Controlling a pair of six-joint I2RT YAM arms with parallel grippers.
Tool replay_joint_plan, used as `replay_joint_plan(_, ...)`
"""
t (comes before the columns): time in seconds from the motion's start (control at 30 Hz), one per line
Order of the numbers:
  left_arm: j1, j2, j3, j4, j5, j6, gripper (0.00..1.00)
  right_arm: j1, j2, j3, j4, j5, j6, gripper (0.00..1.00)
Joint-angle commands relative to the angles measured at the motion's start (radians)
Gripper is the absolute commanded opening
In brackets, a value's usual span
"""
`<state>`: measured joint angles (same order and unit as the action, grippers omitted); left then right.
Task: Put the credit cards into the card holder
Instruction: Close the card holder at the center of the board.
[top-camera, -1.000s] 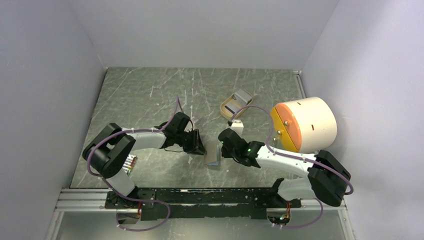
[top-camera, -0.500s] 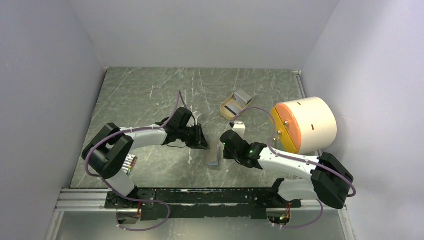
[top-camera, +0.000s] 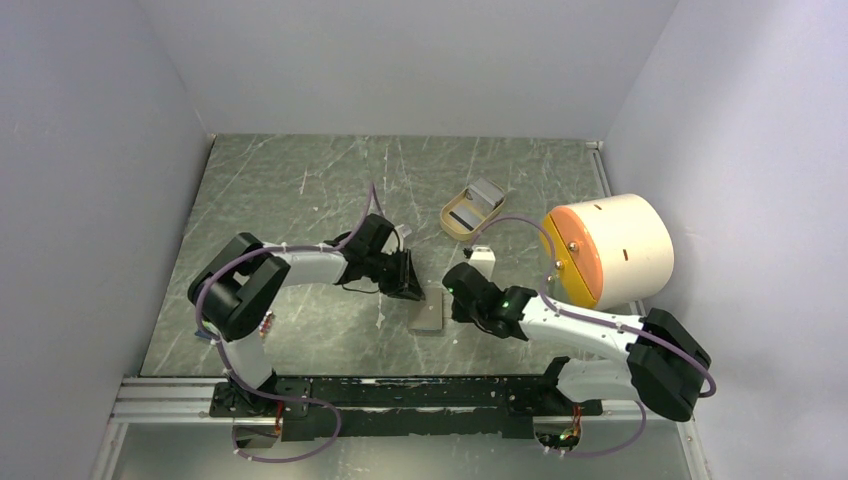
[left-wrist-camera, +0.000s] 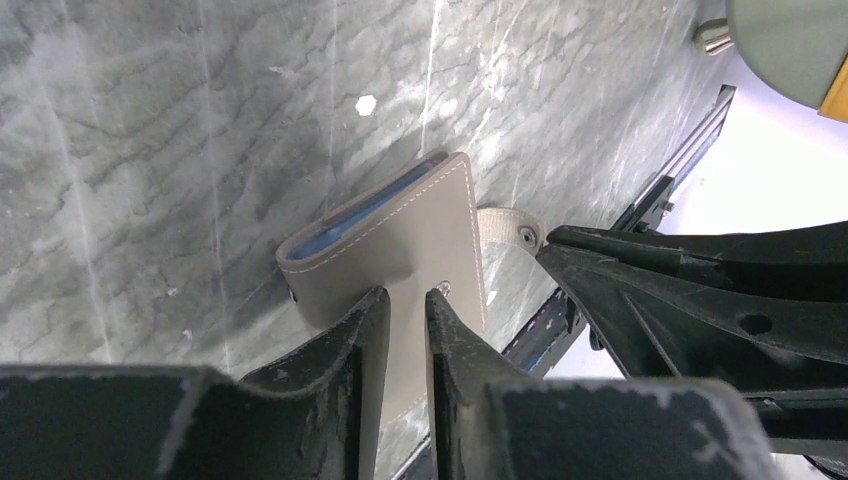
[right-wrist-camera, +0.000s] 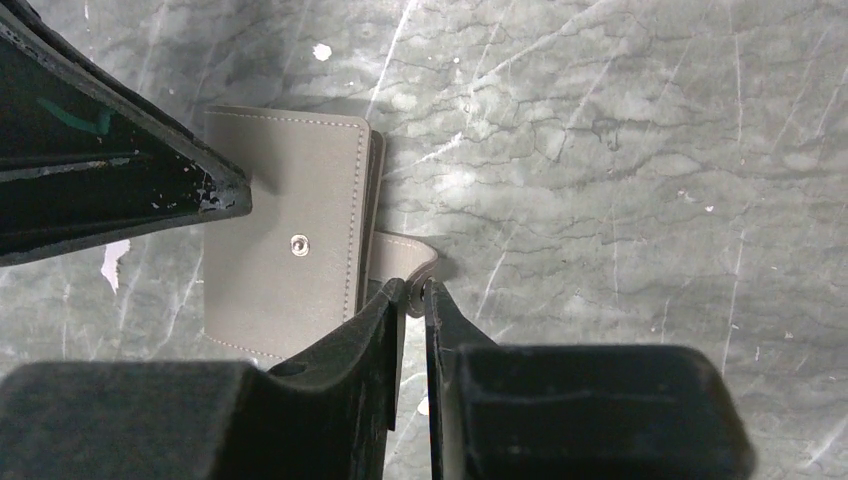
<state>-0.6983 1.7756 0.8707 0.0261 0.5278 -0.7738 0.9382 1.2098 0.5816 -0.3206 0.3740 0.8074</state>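
1. A dark green marbled tabletop (top-camera: 300, 200) sits between plain pale walls.
2. The card holder (top-camera: 427, 314) lies shut and flat near the table's near middle, between the two grippers. Its closure strap (right-wrist-camera: 405, 258) lies unfastened on the marble. A blue edge shows inside the fold, but I cannot tell whether it is credit cards or lining. No loose card can be picked out.
3. The left gripper (left-wrist-camera: 404, 298) hangs over the cover's near edge, jaws a slit apart with nothing between them. The right gripper (right-wrist-camera: 413, 292) has its jaws a slit apart at the strap's end; whether they pinch it cannot be told.
4. Likely risks:
   - The thin strap could slip free.
   - The holder could skate on the smooth surface if it is pulled while unpinned.
   - The left fingers could press the flap shut against the pull.
   - The grippers stand very near each other and could knock together.
5. The tan oval tray (top-camera: 470, 210) and the cream cylinder (top-camera: 610, 250) stand well apart.
6. No brand or writing is readable, and the snap stud (right-wrist-camera: 297, 243) is plain.
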Motion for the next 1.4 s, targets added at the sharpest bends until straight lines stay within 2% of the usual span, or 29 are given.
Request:
replay_joint_plan(0.0,-0.011,0.028,0.025,0.008,-0.002,0.032,0.26,0.004,-0.019,-0.026,-0.022,0.025,0.016,0.17)
replay_joint_plan(0.17,-0.013,0.049,0.027,0.005,-0.009,0.038,0.25,0.004,-0.017,-0.025,-0.034,0.027,0.021,0.2)
replay_joint_plan(0.5,-0.014,0.055,0.026,0.011,-0.001,0.038,0.25,0.004,-0.019,-0.004,-0.11,0.048,0.028,0.2)
replay_joint_plan(0.8,-0.016,0.057,0.024,0.01,0.003,0.04,0.24,0.004,-0.044,-0.044,-0.015,0.017,0.035,0.16)
replay_joint_plan(1.0,-0.016,0.05,0.03,0.002,0.0,0.045,0.24,0.002,-0.041,-0.045,-0.008,0.029,0.04,0.16)
replay_joint_plan(1.1,-0.016,0.05,0.027,0.004,0.003,0.045,0.24,0.002,-0.046,-0.046,0.005,0.031,0.034,0.09)
replay_joint_plan(1.17,-0.016,0.05,0.025,0.006,0.001,0.045,0.24,0.002,-0.058,-0.052,0.022,0.033,0.024,0.0)
replay_joint_plan(1.37,-0.016,0.06,0.016,0.016,0.005,0.041,0.24,0.002,-0.134,-0.077,0.137,-0.012,-0.044,0.0)
